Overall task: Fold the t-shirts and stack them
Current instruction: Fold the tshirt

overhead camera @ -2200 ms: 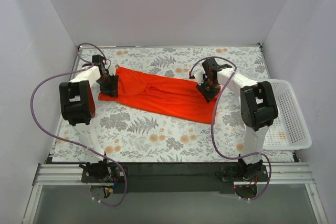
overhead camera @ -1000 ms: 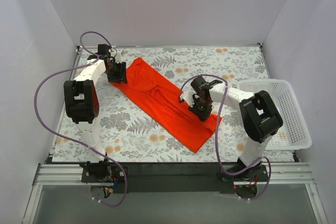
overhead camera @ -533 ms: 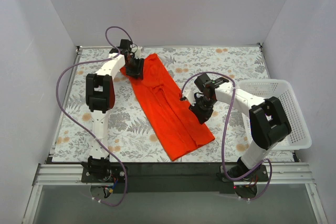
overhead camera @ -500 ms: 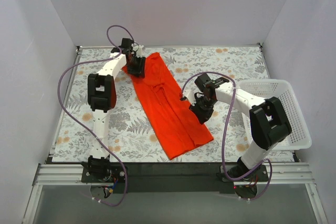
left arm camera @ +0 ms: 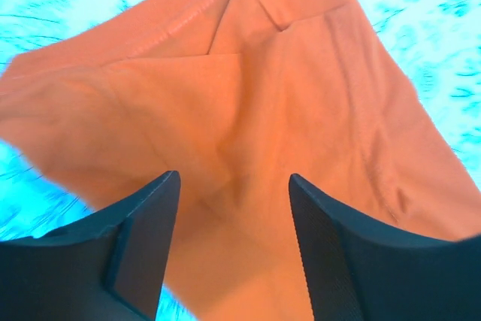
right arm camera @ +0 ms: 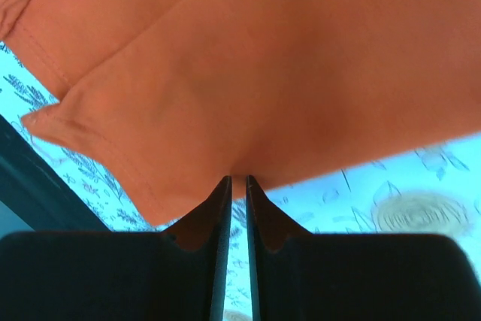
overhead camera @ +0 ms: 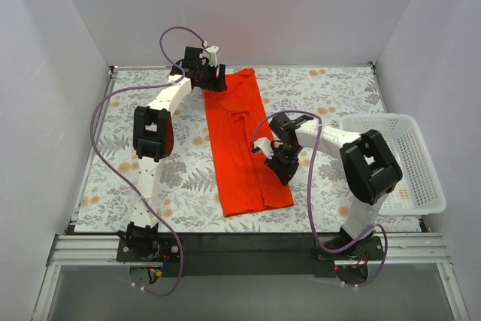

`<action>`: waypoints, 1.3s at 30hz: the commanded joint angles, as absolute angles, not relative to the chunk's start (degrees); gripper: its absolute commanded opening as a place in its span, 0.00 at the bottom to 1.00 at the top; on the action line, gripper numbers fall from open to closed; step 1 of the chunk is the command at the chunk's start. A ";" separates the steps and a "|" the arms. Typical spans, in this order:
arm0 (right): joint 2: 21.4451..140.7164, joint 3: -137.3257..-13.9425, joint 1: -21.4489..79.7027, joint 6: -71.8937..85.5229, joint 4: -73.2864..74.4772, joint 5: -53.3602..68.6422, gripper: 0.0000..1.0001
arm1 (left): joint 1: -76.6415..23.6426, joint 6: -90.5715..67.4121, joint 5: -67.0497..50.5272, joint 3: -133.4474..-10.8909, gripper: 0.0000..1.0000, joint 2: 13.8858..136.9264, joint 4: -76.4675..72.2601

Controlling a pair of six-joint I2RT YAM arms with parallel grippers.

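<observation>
One orange-red t-shirt (overhead camera: 240, 140) lies as a long narrow strip on the floral mat (overhead camera: 331, 95), running from the back edge toward the front. My left gripper (overhead camera: 214, 79) is at the shirt's far end. In the left wrist view it (left arm camera: 233, 178) is open, its fingers spread over the wrinkled cloth (left arm camera: 248, 88). My right gripper (overhead camera: 282, 165) is at the shirt's right edge near the front. In the right wrist view it (right arm camera: 236, 180) is shut, pinching the edge of the cloth (right arm camera: 263, 58).
A white plastic basket (overhead camera: 406, 163) stands at the right edge of the mat, beside the right arm. White walls close in the left, back and right sides. A dark rail (overhead camera: 248, 242) runs along the front, where the arm bases sit.
The shirt has swung clockwise from lying across the mat to lying lengthwise. My left gripper moved to the back and rightward with its end. My right gripper moved toward the front.
</observation>
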State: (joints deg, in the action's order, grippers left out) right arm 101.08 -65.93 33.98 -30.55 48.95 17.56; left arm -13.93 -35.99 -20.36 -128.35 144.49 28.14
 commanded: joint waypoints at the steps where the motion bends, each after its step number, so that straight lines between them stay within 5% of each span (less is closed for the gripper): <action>1: 103.70 -67.76 36.82 -30.06 47.38 18.28 0.18 | -12.22 -36.30 -22.41 -125.61 0.60 130.09 23.29; 8: 108.19 -66.89 39.99 -28.22 46.06 20.73 0.17 | -11.43 -35.24 -27.24 -108.85 0.67 115.78 30.41; 22: 106.27 -74.70 44.31 -23.82 45.35 30.67 0.22 | -11.16 -34.36 -29.88 -89.47 0.62 108.01 32.17; 29: 108.71 -89.81 33.14 -20.49 42.64 31.14 0.18 | -11.16 -39.10 -35.68 -92.89 0.49 115.29 32.35; 33: 118.09 -100.43 29.37 -15.56 38.94 23.91 0.01 | -11.25 -42.36 -33.93 -96.05 0.31 120.49 30.94; 39: 128.48 -108.89 28.04 -12.75 36.22 19.87 0.01 | -11.34 -43.33 -33.58 -98.44 0.28 125.15 30.59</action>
State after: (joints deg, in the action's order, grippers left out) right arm 124.40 -106.19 27.55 -15.64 36.91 23.03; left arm -11.16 -41.91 -33.26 -95.64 125.60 31.31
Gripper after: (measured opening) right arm 0.019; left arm 0.286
